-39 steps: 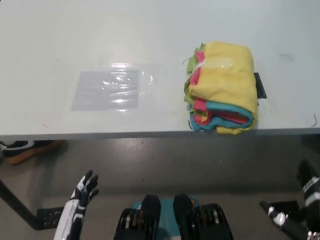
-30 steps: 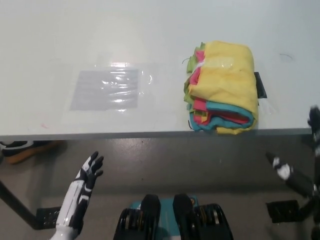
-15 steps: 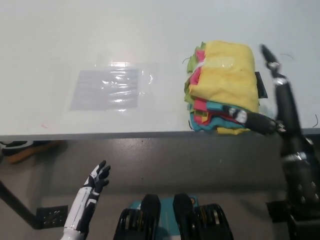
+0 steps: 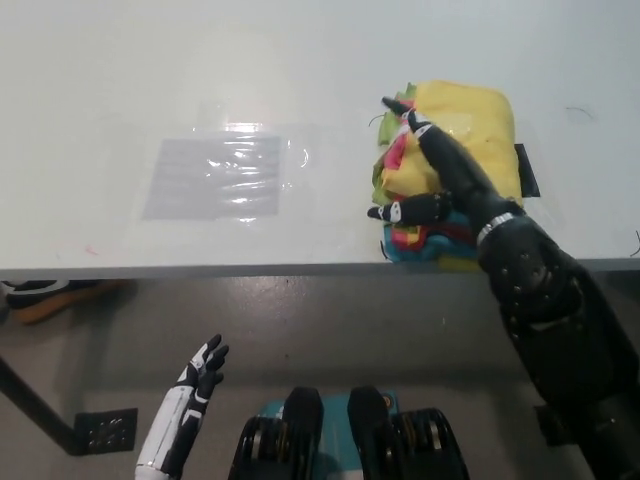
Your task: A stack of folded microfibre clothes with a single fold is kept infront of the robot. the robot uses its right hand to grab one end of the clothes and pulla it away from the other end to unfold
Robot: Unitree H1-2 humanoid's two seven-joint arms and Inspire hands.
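Observation:
A folded stack of microfibre cloths (image 4: 478,130), yellow on top with pink, green and teal layers below, lies near the front right edge of the white table (image 4: 200,80). My black right hand (image 4: 437,175) lies over the stack's left side, open, fingers spread and reaching past its left edge. It hides the stack's front left part. I cannot see any cloth pinched between the fingers. My white left hand (image 4: 195,385) hangs open below the table at the lower left.
A clear plastic sheet (image 4: 215,178) lies flat on the table left of the stack. The table's front edge (image 4: 250,268) runs across the picture. A small black tag (image 4: 525,170) shows at the stack's right side.
My right arm rose from the lower right, swung in over the table and now lies across the stack's left side. The left hand stayed below the table, drifting slightly right and lower.

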